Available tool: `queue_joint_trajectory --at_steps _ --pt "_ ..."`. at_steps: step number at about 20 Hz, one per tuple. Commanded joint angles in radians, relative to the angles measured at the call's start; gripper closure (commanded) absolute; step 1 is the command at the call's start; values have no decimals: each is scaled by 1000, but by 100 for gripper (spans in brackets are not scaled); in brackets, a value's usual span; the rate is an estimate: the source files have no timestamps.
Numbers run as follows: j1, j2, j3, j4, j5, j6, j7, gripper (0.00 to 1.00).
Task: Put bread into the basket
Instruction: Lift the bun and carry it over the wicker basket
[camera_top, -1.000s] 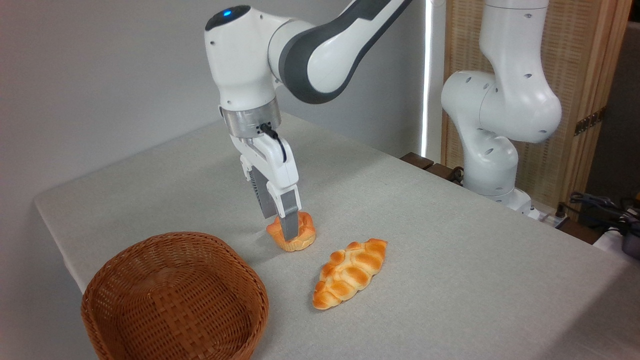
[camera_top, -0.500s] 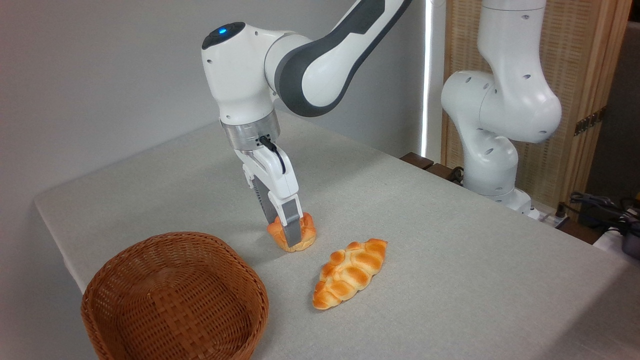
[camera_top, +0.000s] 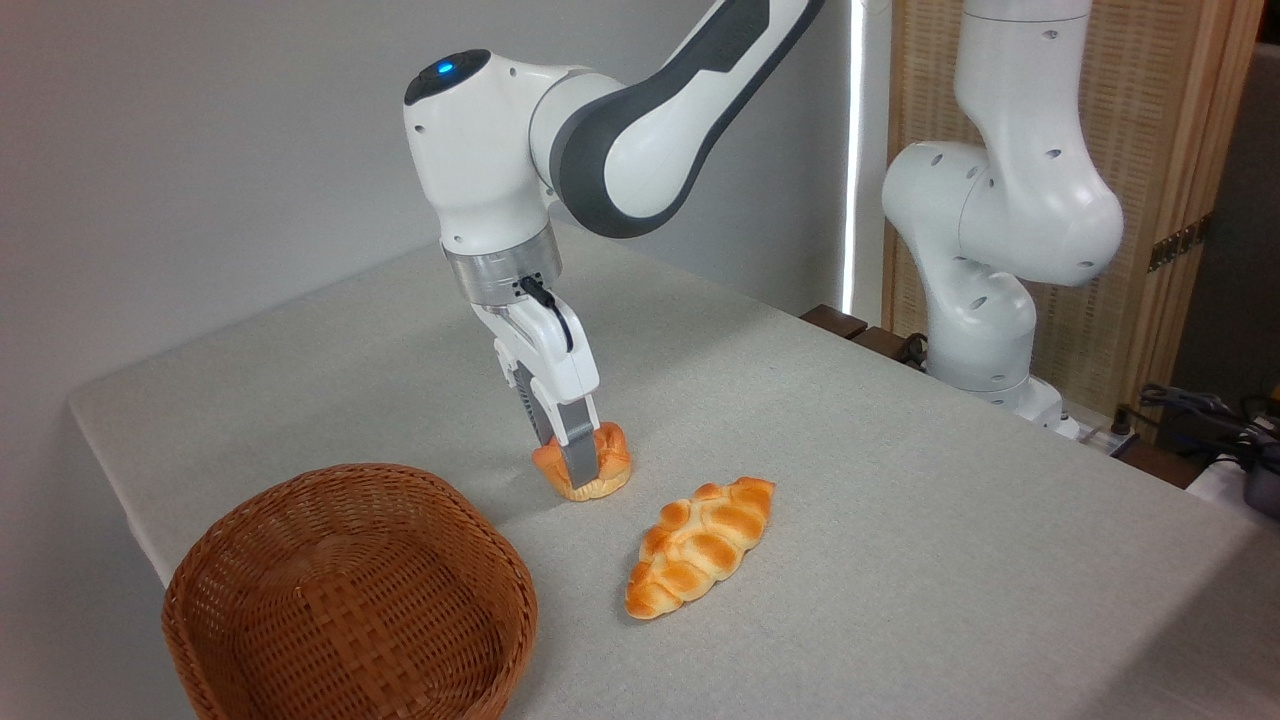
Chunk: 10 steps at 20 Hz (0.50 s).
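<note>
Camera shows my gripper (camera_top: 574, 470) pinching the bread (camera_top: 585, 468) low on the table (camera_top: 900, 520), near the basket (camera_top: 345, 600), and I think the soft bun could slip if squeezed off-center.

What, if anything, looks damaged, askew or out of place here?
Only the bun: it looks squashed between the fingers of the hand. The braided loaf lies intact on the table, and the basket sits upright and empty.

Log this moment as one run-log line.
phase: grasp | gripper: shut on bun | bun: at the table surface | basket: empty | braided loaf: untouched
</note>
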Motion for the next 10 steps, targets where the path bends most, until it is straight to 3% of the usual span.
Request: queue_joint_trajectory --at_steps 1,4,7,10 --pt "0 -3 0 0 4 -3 1 49" --pt "2 -11 2 29 4 -32 -1 49" --pt "8 -6 17 141 4 -129 4 49" --pt "11 9 52 236 2 -134 2 48"
